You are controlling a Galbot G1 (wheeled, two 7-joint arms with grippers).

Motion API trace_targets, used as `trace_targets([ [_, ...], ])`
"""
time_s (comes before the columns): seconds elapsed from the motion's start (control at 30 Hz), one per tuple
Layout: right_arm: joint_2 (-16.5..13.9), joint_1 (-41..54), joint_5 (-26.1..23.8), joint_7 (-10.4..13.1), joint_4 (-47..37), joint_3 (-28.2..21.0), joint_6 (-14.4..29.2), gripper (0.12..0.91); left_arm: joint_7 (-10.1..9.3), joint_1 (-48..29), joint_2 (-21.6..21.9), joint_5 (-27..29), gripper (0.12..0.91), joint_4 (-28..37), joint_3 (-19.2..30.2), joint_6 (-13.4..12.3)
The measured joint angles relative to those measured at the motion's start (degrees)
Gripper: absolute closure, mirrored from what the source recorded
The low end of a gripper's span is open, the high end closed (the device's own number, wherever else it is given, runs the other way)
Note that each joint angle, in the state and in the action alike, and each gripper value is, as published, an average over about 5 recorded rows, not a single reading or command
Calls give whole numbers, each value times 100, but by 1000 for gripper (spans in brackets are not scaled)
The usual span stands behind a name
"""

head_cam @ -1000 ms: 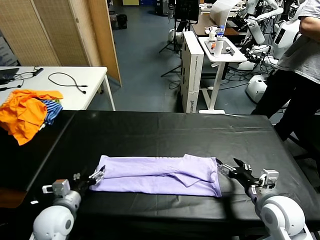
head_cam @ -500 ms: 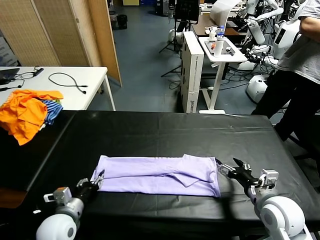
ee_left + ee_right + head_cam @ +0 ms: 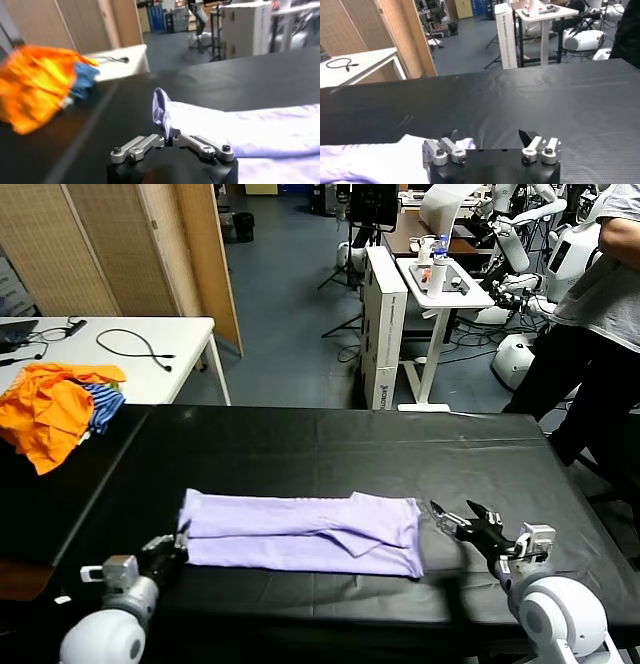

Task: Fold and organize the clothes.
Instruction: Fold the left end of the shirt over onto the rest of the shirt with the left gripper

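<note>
Now, left tool (image 3: 171,141) pinching T-shirt (image 3: 300,533) corner, right tool (image 3: 452,518) wide open beside opposite end

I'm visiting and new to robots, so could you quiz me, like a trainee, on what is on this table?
1. True or false: the left pincer is shut on an end of the lavender T-shirt.
2. The right pincer is: A) open, holding nothing; B) shut on the shirt; C) lifting orange cloth.
3. What lies at the far left edge, beyond the black table?

Key: 1. True; its fingers pinch a raised bit of the shirt's end. 2. A; its jaws stand apart beside the shirt's other end. 3. A heap of orange garments with a blue-striped cloth.
</note>
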Motion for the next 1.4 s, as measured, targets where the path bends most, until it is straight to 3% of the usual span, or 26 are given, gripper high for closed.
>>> trace_targets([
  [0.27,89,-144,-30,-10,109,14,16,118,179,207,787,612,844,232,-674,-449],
  [0.37,120,-238,-65,-17,145,70,48,118,69,263,863,600,844,154,-769,-430],
  [0.47,163,-350,-114,-41,158,147,118,118,-152,245,766,330,844,-91,-688,-252],
  [0.67,265,-602,-322,-197,221,280,276,118,-717,54,249,-694,844,-817,-25,177],
  [0.77,340,-733,-420,-209,257,317,288,118,-892,-62,-38,-1211,844,-1103,427,266],
  [0.9,444,-869,-500,-211,294,349,292,118,-968,-214,-351,-1602,844,-1279,1024,285],
  [1.1,566,-967,-574,-212,336,352,293,118,-985,-411,-662,-1701,844,-1248,1786,269],
  [1.4,672,-975,-647,-213,363,273,279,118,-954,-609,-911,-1601,844,-1062,2386,235],
])
